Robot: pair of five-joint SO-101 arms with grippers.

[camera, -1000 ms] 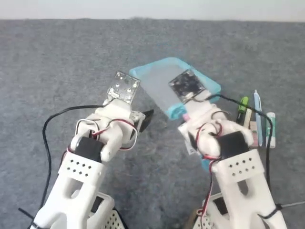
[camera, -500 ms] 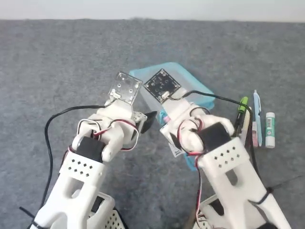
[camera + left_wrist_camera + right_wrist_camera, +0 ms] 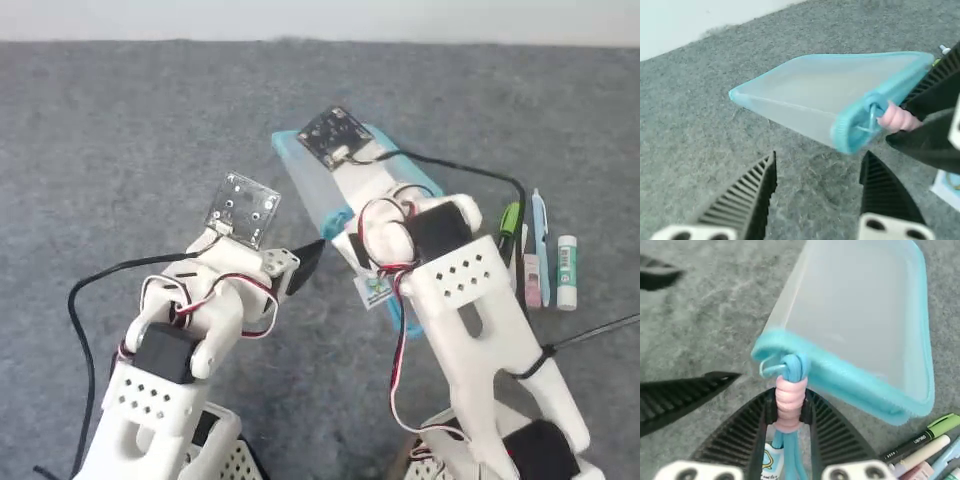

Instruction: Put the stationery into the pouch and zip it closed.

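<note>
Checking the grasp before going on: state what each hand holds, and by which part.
Right hand pinches the pouch by its pink zipper pull. Left hand holds nothing.

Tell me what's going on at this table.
The right end effector is shut on the pink zipper pull at one end of a turquoise pouch. The left end effector hovers open just short of that same end, holding nothing. The pens and other stationery lie in a row on the grey mat beside the pouch, not yet inside it.
</note>
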